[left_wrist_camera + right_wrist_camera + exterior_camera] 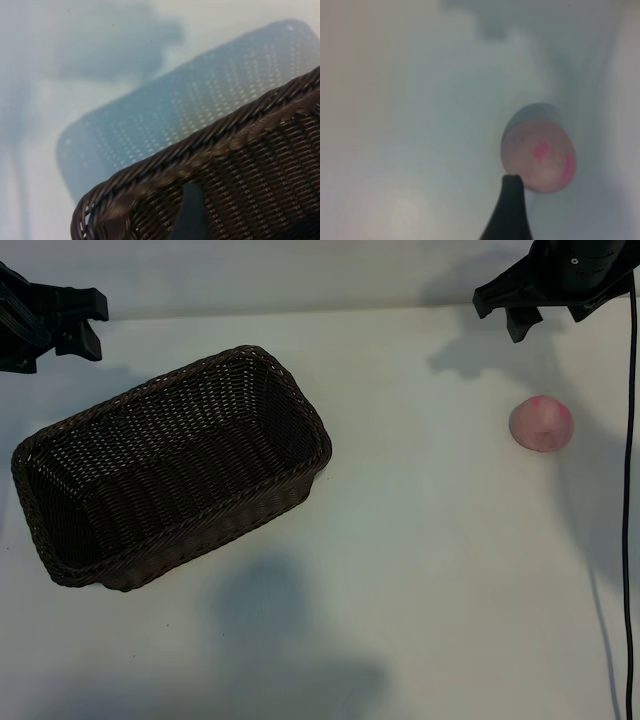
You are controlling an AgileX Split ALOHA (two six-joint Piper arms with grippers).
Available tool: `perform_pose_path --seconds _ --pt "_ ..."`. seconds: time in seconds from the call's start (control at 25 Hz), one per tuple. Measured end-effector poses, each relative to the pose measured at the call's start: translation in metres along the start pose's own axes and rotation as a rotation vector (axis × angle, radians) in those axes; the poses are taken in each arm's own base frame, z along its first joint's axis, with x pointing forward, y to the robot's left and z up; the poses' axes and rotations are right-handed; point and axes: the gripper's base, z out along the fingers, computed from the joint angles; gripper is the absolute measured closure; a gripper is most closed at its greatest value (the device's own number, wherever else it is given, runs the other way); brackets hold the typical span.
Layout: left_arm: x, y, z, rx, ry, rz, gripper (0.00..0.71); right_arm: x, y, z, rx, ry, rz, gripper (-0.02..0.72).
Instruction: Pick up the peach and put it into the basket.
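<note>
The small round pale pink peach [541,424] sits near the white worktop's [420,570] right edge, well apart from the dark brown woven wicker basket [170,465] (empty). The right end effector [548,308] hovers open beside it; an off-centre close could roll it away. The left end effector [58,328] waits open.

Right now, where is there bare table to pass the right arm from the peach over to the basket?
The wide strip of table between the basket and the peach is bare, as is the whole near side below both. The basket itself is empty inside. Tight spots: the cable by the peach, and the far corners where the left gripper and right gripper hang.
</note>
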Motion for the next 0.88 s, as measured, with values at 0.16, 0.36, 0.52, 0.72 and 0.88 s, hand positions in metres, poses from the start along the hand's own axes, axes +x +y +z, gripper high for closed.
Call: perform_pose_path --seconds 0.16,0.36,0.52,0.72,0.88 --pt "0.0 0.0 0.0 0.0 0.0 0.0 0.121 0.0006 0.0 0.0 0.0 0.007 -0.001 0.096" --pt "0.0 0.0 0.0 0.0 0.0 0.0 0.121 0.0009 -0.0001 0.0 0.001 0.01 -0.004 0.104" --pt "0.0 0.0 0.0 0.0 0.0 -0.001 0.121 0.0009 -0.0001 0.0 0.001 0.01 -0.004 0.106" --pt "0.0 0.0 0.0 0.0 0.0 -0.001 0.121 0.0009 -0.0001 0.0 0.001 0.01 -0.004 0.108" --pt "-0.003 -0.0004 0.0 0.004 -0.033 -0.001 0.121 0.0009 -0.0001 0.0 0.001 0.01 -0.004 0.108"
